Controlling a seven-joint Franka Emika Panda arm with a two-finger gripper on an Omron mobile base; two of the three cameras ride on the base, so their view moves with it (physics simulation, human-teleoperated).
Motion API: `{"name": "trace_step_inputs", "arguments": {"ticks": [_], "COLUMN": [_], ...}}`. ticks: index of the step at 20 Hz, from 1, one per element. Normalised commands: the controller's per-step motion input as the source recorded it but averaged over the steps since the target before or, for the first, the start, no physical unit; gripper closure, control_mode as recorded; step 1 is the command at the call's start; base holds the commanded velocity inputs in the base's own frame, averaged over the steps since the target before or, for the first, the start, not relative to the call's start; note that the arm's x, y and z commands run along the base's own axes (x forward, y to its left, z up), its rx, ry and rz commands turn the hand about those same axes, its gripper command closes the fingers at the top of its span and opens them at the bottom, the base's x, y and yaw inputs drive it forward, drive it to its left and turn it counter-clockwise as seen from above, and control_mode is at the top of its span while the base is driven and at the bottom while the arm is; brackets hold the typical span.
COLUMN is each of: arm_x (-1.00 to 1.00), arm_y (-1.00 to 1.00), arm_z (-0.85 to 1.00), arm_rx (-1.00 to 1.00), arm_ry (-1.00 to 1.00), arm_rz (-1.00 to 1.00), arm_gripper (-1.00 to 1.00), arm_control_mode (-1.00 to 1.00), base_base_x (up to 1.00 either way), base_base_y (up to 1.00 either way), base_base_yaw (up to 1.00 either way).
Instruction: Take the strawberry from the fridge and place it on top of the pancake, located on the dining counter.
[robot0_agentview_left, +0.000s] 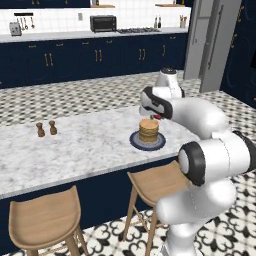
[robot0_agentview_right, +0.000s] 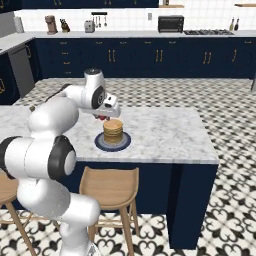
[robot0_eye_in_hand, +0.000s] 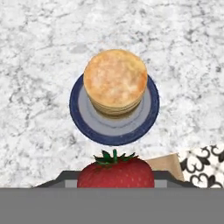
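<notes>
Red: one strawberry (robot0_eye_in_hand: 116, 173) clamped in the jaws, at 6 o'clock of one pancake (robot0_eye_in_hand: 115, 82) stack in the hand view. One blue plate (robot0_eye_in_hand: 112, 131) beneath, on the marble surface (robot0_agentview_left: 90, 145). Two brown shakers (robot0_agentview_left: 46, 129), two tan stools (robot0_agentview_left: 47, 217).

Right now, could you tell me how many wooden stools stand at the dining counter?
2: one stool toward the shaker end, another stool below the pancake plate. More may be hidden behind the arm.
</notes>
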Motion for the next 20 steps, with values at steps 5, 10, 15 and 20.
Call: {"name": "trace_step_inputs", "arguments": {"ticks": [5, 10, 15, 20], "arm_x": [1.00, 0.82, 0.44, -0.51], "arm_y": [-0.15, 0.08, 0.03, 0.01], "arm_z": [-0.71, -0.27, -0.05, -0.05], "arm_rx": [0.02, 0.00, 0.00, 0.00], "arm_ry": [0.00, 0.01, 0.11, 0.05], "arm_rz": [0.00, 0.02, 0.03, 0.00], "arm_gripper": [1.00, 1.00, 1.00, 1.00], "arm_control_mode": [-1.00, -1.00, -1.00, -1.00], "base_base_x": [0.00, 0.00, 0.00, 0.00], "base_base_y": [0.00, 0.00, 0.00, 0.00], "base_base_yaw": [0.00, 0.00, 0.00, 0.00]}}
